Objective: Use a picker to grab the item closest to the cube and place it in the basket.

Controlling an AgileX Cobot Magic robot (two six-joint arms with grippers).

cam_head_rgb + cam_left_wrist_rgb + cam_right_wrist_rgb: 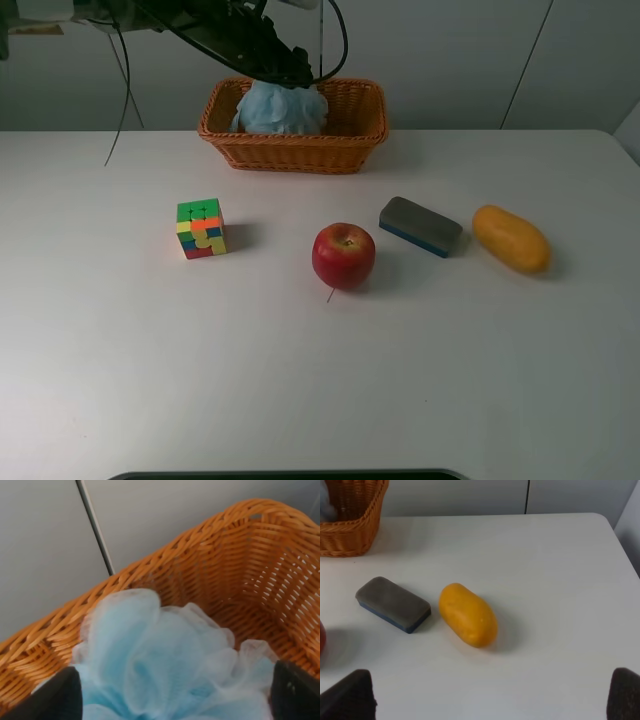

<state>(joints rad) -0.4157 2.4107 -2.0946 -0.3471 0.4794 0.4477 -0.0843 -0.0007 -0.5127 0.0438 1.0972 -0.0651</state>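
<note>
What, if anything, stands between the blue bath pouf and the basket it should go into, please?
Nothing visible does. The blue bath pouf is already within the walls of the basket, between the fingers of the left gripper. No other item shows inside the basket.

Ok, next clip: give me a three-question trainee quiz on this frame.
1. True or false: the blue bath puff is inside the basket.
2. Which of these lies nearest the cube? A) apple B) eraser C) yellow fruit
3. Fill in: the right claw is ___, with nothing between its fingers.
Key: 1 true; 2 A; 3 open.
</note>
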